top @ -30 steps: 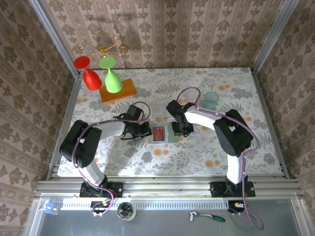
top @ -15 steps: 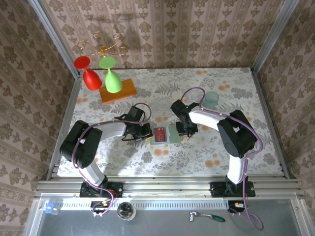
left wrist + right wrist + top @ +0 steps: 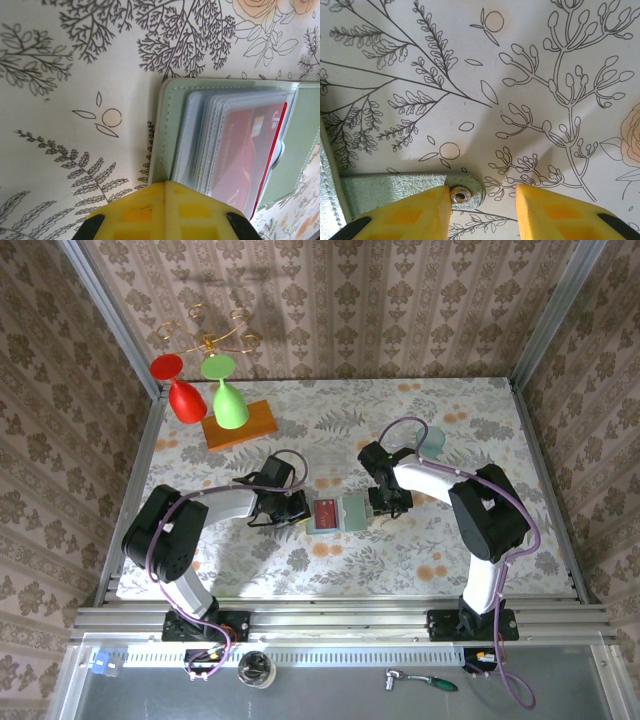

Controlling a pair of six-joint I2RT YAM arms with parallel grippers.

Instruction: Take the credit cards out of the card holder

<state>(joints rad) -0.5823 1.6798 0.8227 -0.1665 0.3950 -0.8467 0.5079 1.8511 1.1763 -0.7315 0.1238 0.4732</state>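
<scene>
- Green card holder [image 3: 347, 512] lies open and flat in the middle of the worktop [image 3: 450, 420], between the two arms
- Red card [image 3: 323, 513] sits inside its clear sleeves [image 3: 200, 132]; I cannot see a blue one
- Left fingers [image 3: 165, 207] are pressed shut with nothing between them, and their tip is at the holder's left flap, maybe pushing it down
- Right fingers [image 3: 389, 502] are partly open and hold nothing; the snap tab [image 3: 410, 192] lies just beside one of them
- The card looks thin, stiff, light and slippery, so I think it will slide out if pulled along its sleeve
- The sleeves look soft and floppy, and the holder looks light, so it may lift or skid unless it is held down
- Best place to pinch, I think, is the card's bare red edge [image 3: 278, 145] near the fold, one finger above and one below
</scene>
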